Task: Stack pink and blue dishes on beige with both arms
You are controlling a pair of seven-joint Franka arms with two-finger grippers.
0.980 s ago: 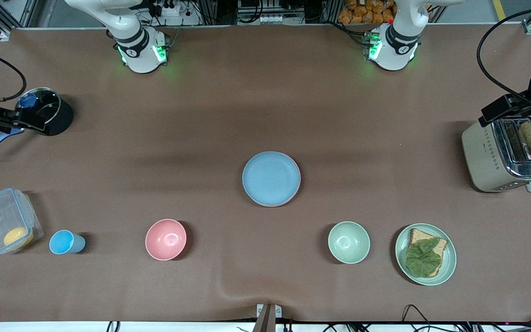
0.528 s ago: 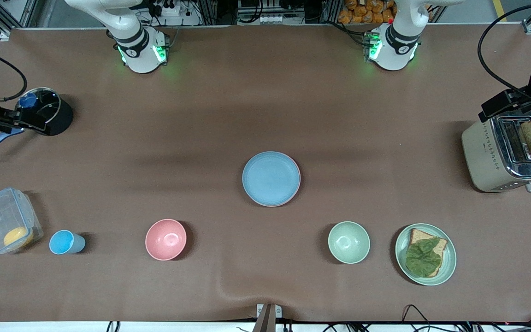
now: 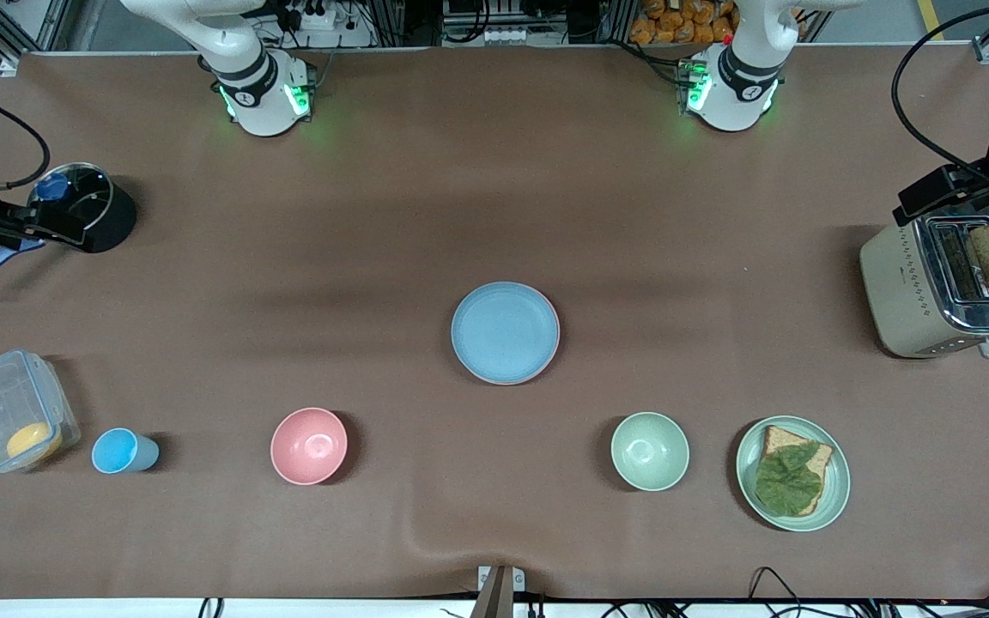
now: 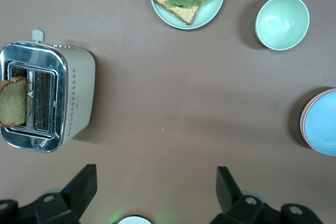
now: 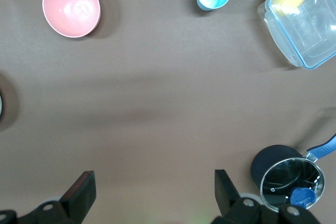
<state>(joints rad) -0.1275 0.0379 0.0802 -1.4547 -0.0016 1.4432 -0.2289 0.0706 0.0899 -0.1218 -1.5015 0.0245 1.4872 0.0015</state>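
The blue plate (image 3: 505, 332) sits near the middle of the counter (image 3: 494, 215). A thin pink rim (image 4: 303, 120) peeks out under it in the left wrist view, so the pink plate is most likely right below it. No beige plate shows at all. I think it is at the bottom of the pile, hidden by the two plates on top. If so, the stack looks done.

Both arms are pulled out to the ends of the counter and wait there, likely to keep clear of the pile. The left gripper (image 4: 157, 192) is up above the toaster (image 3: 945, 287), near the edge at the left arm's end. Its jaws are wide apart and hold nothing. The right gripper (image 5: 152, 192) is up over the black pot (image 3: 87, 206), near the edge at the right arm's end. Its jaws are spread wide too, with nothing in them.

The pink bowl (image 3: 309, 445) and the blue cup (image 3: 121, 451) stand close to the front edge and are not part of the pile.
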